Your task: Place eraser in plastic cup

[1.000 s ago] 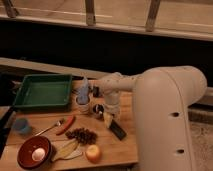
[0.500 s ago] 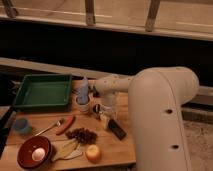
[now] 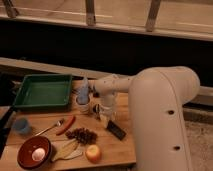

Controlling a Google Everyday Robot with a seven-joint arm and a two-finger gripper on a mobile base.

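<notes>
The eraser [image 3: 116, 129] is a small flat dark block lying on the wooden table [image 3: 120, 150], right of centre. The plastic cup [image 3: 22, 125] is a short light-blue cup at the table's left edge, far from the eraser. My gripper [image 3: 105, 115] hangs from the white arm [image 3: 160, 110] just above and left of the eraser, close to the table top.
A green tray [image 3: 44, 91] stands at the back left. A white cup with a blue thing [image 3: 83, 96] is beside the gripper. A red chilli [image 3: 66, 125], a fork [image 3: 49, 128], dark grapes [image 3: 82, 134], an apple [image 3: 93, 152] and a brown bowl with an egg [image 3: 34, 153] lie in front.
The gripper has shifted slightly left and down near the eraser. The eraser and the cup have not moved.
</notes>
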